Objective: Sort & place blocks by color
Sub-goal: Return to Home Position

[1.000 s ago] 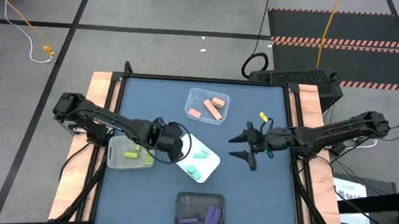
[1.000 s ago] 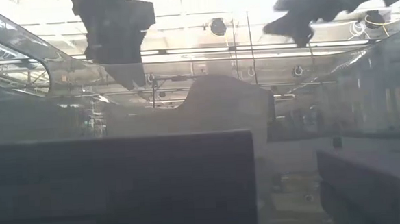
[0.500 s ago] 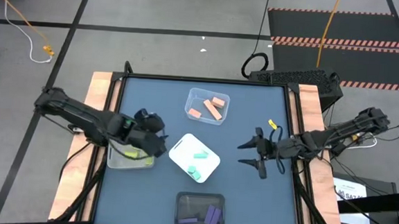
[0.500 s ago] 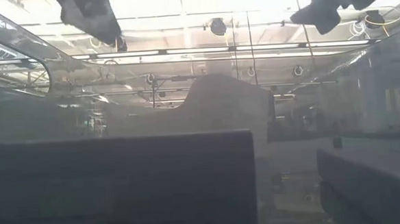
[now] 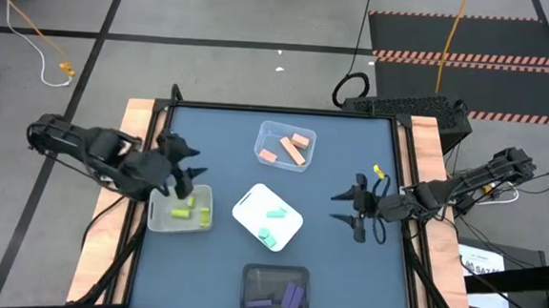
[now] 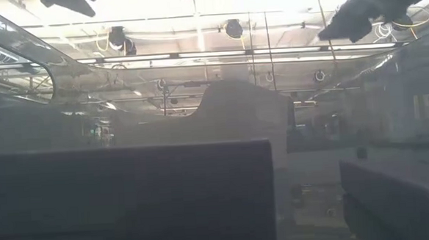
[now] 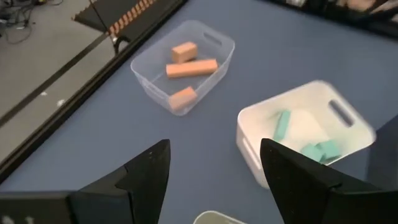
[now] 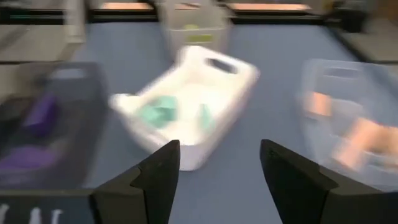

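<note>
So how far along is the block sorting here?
Done: salmon blocks lie in the clear bin, teal blocks in the white bin, yellow-green blocks in the pale bin, purple blocks in the dark bin.
In hand: nothing; left gripper and right gripper are open and empty above the table.
Left: no loose block shows, so seemingly just the return home.

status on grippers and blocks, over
Left gripper and right gripper open, empty. All binned: orange blocks, teal blocks, yellow-green blocks, purple blocks. Nothing in the way.
</note>
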